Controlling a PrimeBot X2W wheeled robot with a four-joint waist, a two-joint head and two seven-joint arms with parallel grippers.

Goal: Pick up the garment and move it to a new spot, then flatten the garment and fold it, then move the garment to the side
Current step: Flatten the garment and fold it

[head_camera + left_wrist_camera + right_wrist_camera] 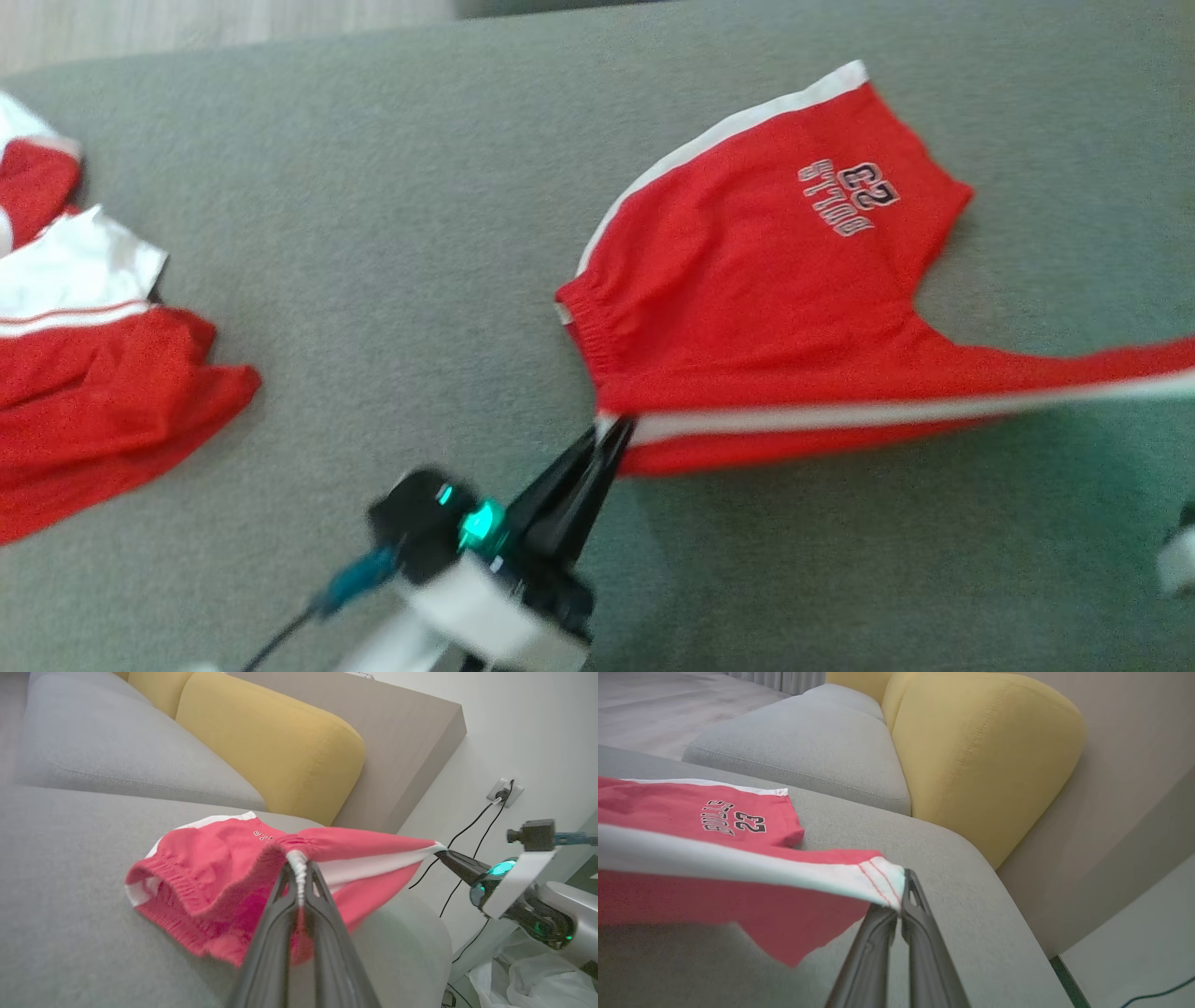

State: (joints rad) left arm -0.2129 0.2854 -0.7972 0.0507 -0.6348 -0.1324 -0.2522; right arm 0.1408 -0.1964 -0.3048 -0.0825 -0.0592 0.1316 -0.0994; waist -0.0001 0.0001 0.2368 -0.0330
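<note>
The garment (756, 308) is a pair of red shorts with white side stripes and a "BULLS 23" print, lying partly on the grey sofa seat (392, 233). My left gripper (611, 431) is shut on the waistband corner, seen close up at the left gripper (299, 870) with the elastic edge between its fingers. My right gripper (903, 891) is shut on the white hem of one leg of the garment (714, 821). That side edge is stretched taut and lifted between the two grippers. The right gripper (439, 851) also appears across the garment (210, 872) in the left wrist view.
A second red and white garment (84, 373) lies crumpled at the left of the seat. Yellow back cushions (266, 742) and a grey cushion (798, 746) stand behind. The seat's edge (1008, 914) drops off to the right, with cables and a wall socket (502, 794) beyond.
</note>
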